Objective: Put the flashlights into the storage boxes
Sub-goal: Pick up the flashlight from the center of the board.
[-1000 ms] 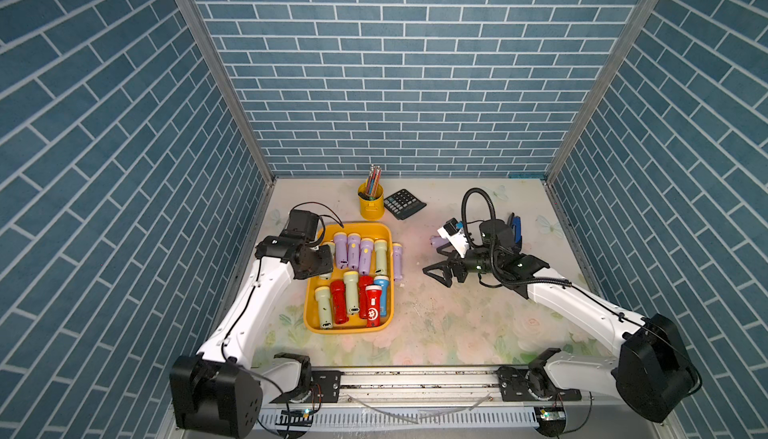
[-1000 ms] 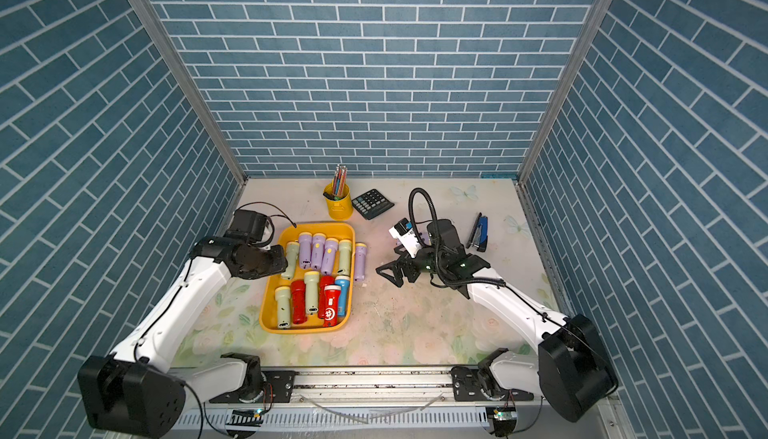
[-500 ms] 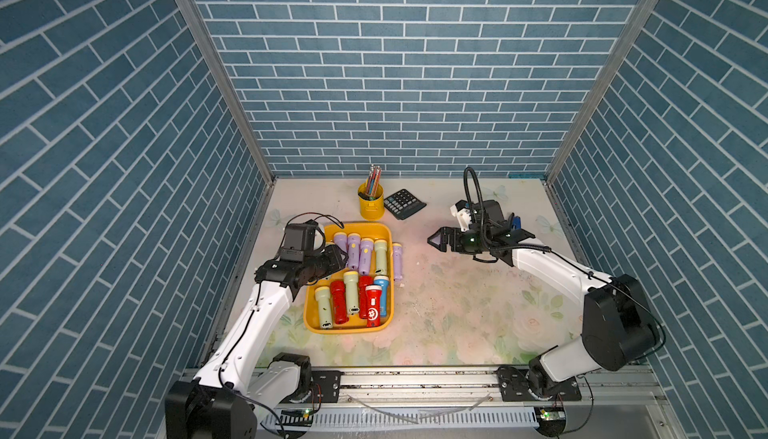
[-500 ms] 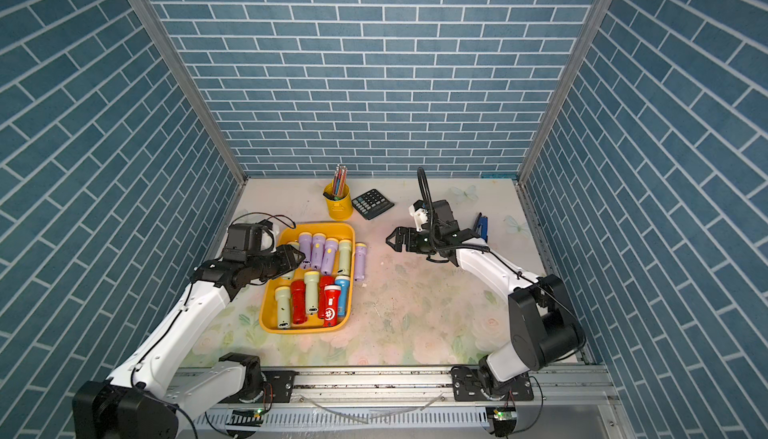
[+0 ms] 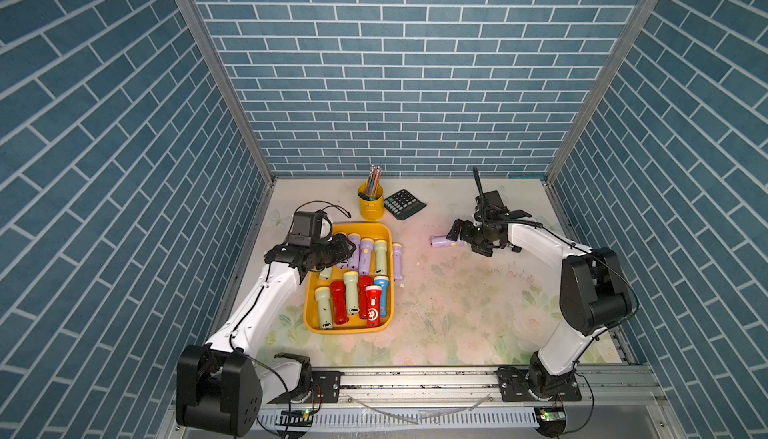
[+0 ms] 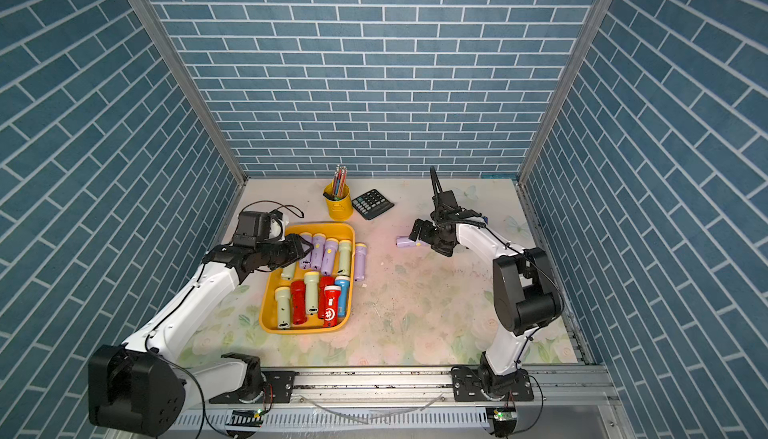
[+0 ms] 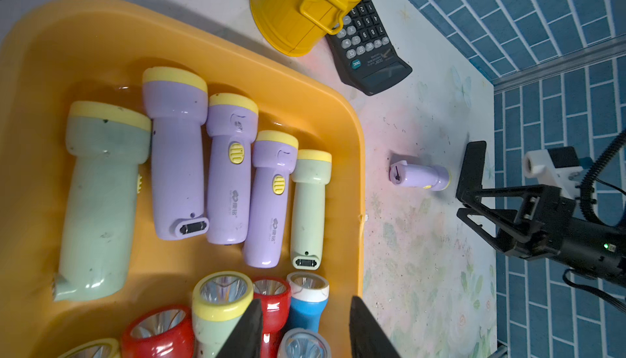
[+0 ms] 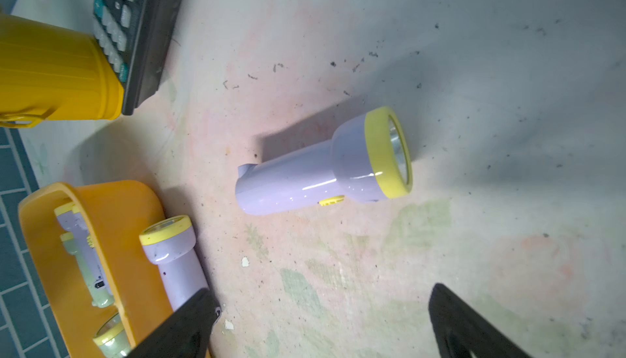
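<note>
On the worktop [image 5: 457, 312] right of the orange tray [image 5: 349, 329], a lilac flashlight [image 5: 441, 242] lying loose, right tool [image 5: 459, 234] spread wide near its head, left tool [image 5: 343, 250] above the tray's far row, jaws slightly parted and empty, second lilac flashlight [image 5: 397, 260] just outside its wall, other flashlights [image 5: 351, 295] inside.

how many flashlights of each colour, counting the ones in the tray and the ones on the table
lilac plastic flashlights with yellow heads: 5 (3 in the orange-yellow plastic tray, 2 on the floral table)
pale green plastic flashlights with yellow heads: 4
red plastic flashlights: 3
blue plastic flashlight with a white head: 1
total: 13
</note>
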